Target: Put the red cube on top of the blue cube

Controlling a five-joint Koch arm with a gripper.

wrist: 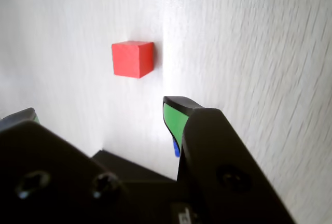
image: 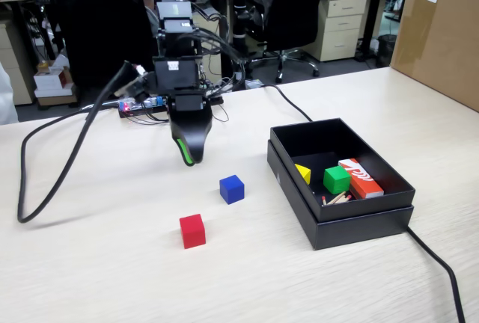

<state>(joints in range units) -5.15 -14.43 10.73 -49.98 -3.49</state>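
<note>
The red cube [image: 192, 231] sits on the pale wooden table near the front. The blue cube [image: 231, 188] sits a little behind it and to its right, apart from it. My gripper [image: 187, 157] hangs point-down over the table behind and left of the blue cube, touching neither cube. In the wrist view the red cube [wrist: 132, 59] lies ahead of the gripper [wrist: 101, 111], whose green-padded jaws stand wide apart and empty. Only a sliver of the blue cube [wrist: 176, 149] shows beside the right fingertip [wrist: 176, 117].
An open black box [image: 352, 222] stands at the right, holding a yellow piece [image: 302, 173], a green cube [image: 336, 179], a red-orange and white box [image: 361, 177] and some matches. Black cables [image: 45, 188] lie on the left and at the right front. A cardboard box [image: 441, 31] stands far right.
</note>
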